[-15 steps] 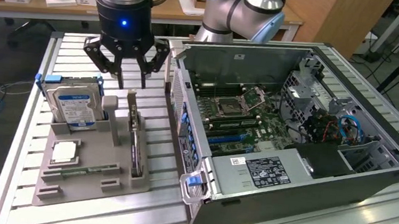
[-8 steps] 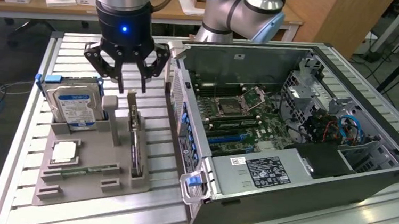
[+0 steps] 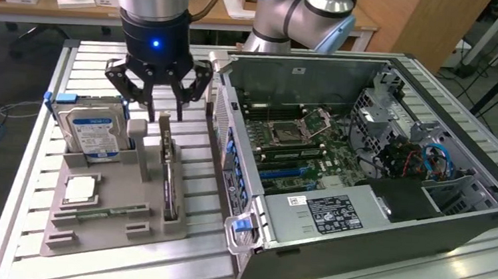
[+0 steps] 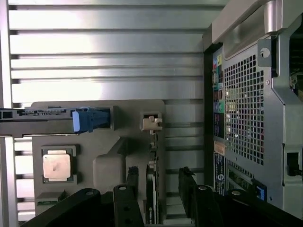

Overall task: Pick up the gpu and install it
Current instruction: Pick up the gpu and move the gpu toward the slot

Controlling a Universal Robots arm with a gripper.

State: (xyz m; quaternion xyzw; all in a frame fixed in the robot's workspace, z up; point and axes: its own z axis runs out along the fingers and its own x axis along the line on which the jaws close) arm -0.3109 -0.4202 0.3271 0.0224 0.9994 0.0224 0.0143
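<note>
The arm's hand (image 3: 165, 114) hangs over the grey holder tray (image 3: 90, 230) on the slatted metal surface (image 3: 29, 162), its fingers (image 3: 153, 105) spread apart and gripping nothing. Right beneath it stands the graphics card (image 3: 168, 180), set on edge in a slot of the tray so that from here it looks like a narrow dark slab running along the tray's side nearest the computer. From the wrist view the card (image 4: 151, 203) sits in the gap of the hand (image 4: 158, 172), with one dark finger (image 4: 132, 182) on one side and another on the other side, and a little daylight showing between each finger and the card. I can't tell whether the fingertips have reached down past the card's top edge. Beside the card in the same tray, a silver hard drive (image 3: 95, 133) with a blue-and-white label stands upright in a blue frame, a square processor chip (image 3: 80, 189) lies flat in its recess, and a slim green memory stick (image 3: 101, 213) lies near that. To the exterior view's right of the tray sits the computer case (image 3: 456, 216), side panel off, motherboard (image 3: 307, 141) exposed.
</note>
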